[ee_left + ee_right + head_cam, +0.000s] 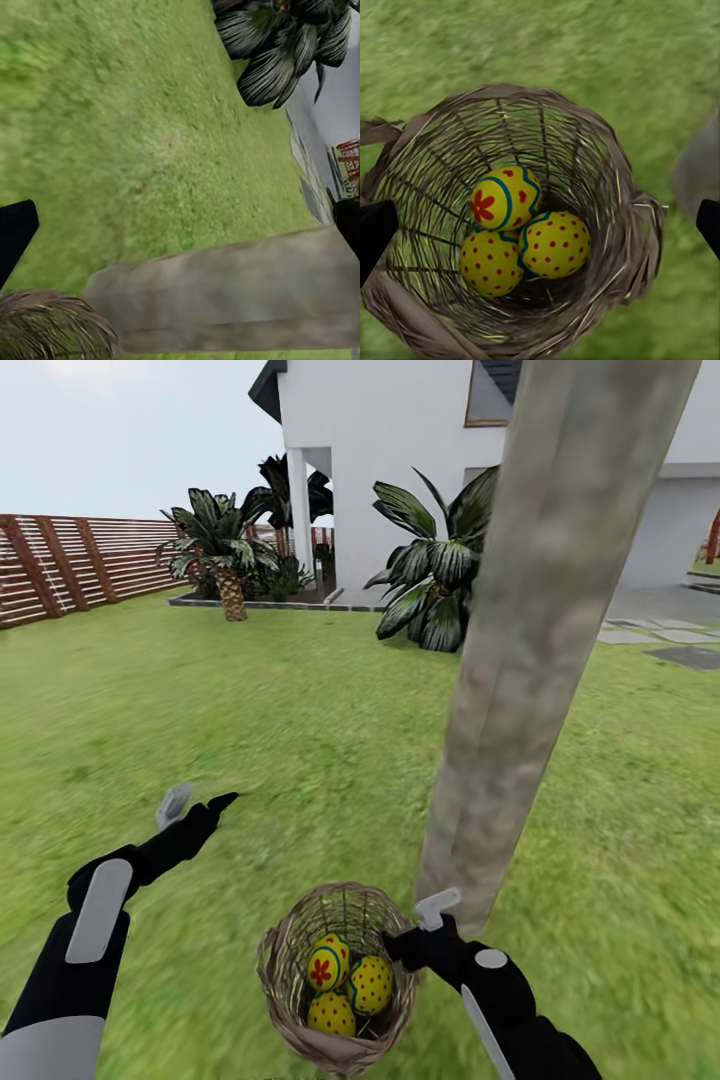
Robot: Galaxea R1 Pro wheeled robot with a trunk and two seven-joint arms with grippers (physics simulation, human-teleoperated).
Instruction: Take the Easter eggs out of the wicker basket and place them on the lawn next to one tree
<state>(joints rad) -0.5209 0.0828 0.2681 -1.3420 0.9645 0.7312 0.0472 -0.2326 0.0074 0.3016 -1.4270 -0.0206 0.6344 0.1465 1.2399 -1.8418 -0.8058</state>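
The right gripper (pixel 425 925) is above the wicker basket (pixel 290 970), on the side nearest the tree. It is open and holds nothing. In the right wrist view, two dark finger tips stand far apart at the edges of the picture, with the basket mouth between them.

The left gripper (pixel 195 805) is out over the grass, well apart from the basket. Its two fingers are spread apart and it holds nothing.

All three Easter eggs are in the basket, bunched together at the bottom and touching each other. One egg (pixel 504 198) has a red flower and blue bands. The other two eggs (pixel 553 244) (pixel 492 262) are yellow with red dots.

The basket is just beside the tree (pixel 540 650), close to the foot of its thick grey-brown trunk. The lawn (pixel 250 730) stretches all around.

So the basket seems to be at the chosen tree, and the job of taking the eggs out has not yet begun. Next, a gripper likely needs to reach down into the basket, close gently on one egg, lift it over the rim, and set it on the grass by the trunk. The eggs are round and may roll or slip.
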